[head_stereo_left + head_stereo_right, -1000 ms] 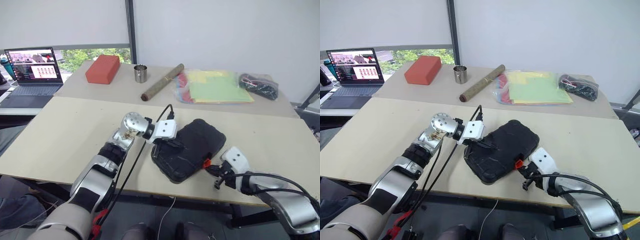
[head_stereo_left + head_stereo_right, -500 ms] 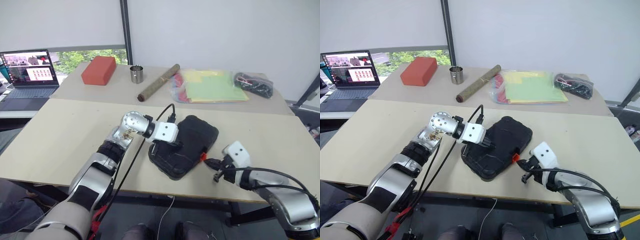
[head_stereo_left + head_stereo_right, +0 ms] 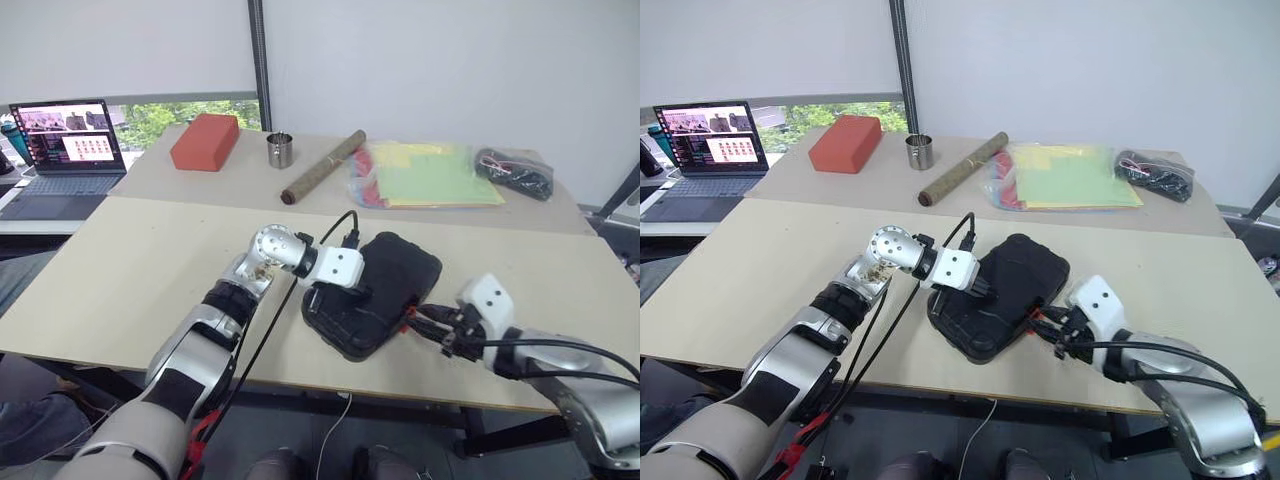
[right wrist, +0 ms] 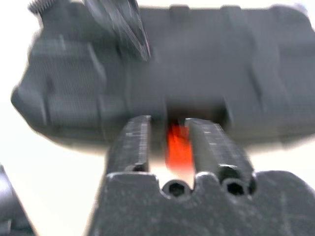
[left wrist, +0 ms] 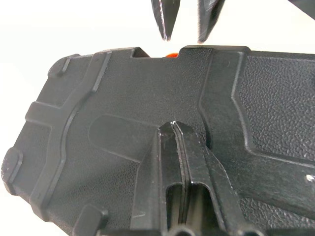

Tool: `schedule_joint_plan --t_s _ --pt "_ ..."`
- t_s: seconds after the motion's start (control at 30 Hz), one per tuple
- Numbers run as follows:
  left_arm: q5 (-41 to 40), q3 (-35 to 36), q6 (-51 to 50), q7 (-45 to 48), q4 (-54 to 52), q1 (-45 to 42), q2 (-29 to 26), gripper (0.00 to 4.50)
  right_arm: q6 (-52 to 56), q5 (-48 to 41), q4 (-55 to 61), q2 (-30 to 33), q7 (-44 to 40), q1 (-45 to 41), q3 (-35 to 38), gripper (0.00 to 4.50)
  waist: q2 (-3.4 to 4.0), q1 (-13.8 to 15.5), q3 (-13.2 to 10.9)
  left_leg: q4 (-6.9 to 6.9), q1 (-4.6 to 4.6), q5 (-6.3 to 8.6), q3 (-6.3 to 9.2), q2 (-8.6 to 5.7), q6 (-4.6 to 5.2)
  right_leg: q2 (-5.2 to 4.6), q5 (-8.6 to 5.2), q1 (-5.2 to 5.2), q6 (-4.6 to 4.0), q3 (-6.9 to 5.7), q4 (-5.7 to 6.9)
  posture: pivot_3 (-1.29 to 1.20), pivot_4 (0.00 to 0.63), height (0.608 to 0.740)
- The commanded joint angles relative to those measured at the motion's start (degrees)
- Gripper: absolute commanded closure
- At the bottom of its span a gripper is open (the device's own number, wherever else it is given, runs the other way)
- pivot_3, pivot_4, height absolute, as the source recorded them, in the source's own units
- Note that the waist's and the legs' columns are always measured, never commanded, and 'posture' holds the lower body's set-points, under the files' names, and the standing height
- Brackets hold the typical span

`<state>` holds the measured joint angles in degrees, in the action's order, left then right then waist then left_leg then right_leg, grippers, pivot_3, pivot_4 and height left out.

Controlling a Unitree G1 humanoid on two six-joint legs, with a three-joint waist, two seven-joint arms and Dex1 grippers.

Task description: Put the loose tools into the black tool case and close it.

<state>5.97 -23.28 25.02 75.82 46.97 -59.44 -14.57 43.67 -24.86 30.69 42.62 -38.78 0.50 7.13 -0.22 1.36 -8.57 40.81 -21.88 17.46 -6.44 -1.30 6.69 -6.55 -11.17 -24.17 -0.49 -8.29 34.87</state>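
no readable writing on closed black tool case (image 3: 375, 290).

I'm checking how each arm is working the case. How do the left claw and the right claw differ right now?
The left claw is shut, its fingers pressed together and resting on top of the black tool case; the right claw is open, with the orange latch between its fingers. The left claw sits on the lid, while the right claw is at the case's front edge. Both have two black fingers.
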Motion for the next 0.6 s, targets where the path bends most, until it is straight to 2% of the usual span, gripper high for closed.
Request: schedule_joint_plan --t_s 0.03,0.07,0.5,0.6 --pt "4.36 -3.42 -1.93 1.46 4.29 2.84 -1.43 4.50 -5.22 2.63 -3.96 0.34 -1.00 -1.99 -1.23 1.39 0.02 -0.25 0.01 0.00 0.00 0.00 -0.01 0.01 0.00 -0.02 0.03 -0.02 0.05 0.00 0.01 0.00 0.150 0.737" --pt "4.30 -3.42 -2.00 1.51 4.12 2.89 -1.47 4.50 -5.87 3.11 -5.21 -0.03 -1.10 -2.91 -1.97 1.01 0.02 -0.34 0.01 -0.01 0.00 0.00 -0.01 0.01 0.00 -0.03 0.04 -0.04 0.09 0.00 0.01 0.00 0.150 0.737" --pt "4.07 -3.15 -2.74 1.47 2.89 3.12 -2.84 4.50 -9.61 4.62 -13.99 -4.46 -2.27 -10.46 -5.82 1.01 0.02 -0.84 0.01 -0.01 -0.01 -0.03 -0.04 0.04 -0.05 -0.06 0.06 -0.08 0.09 -0.07 0.03 0.00 0.150 0.737" --pt "3.97 -3.13 -2.84 1.55 2.59 3.25 -3.04 4.50 -10.26 4.13 -13.50 -4.77 -3.21 -10.33 -5.91 1.76 0.02 -0.96 0.01 -0.03 0.00 -0.03 -0.04 0.07 -0.06 -0.06 0.06 -0.08 0.09 -0.10 0.03 0.00 0.150 0.737"
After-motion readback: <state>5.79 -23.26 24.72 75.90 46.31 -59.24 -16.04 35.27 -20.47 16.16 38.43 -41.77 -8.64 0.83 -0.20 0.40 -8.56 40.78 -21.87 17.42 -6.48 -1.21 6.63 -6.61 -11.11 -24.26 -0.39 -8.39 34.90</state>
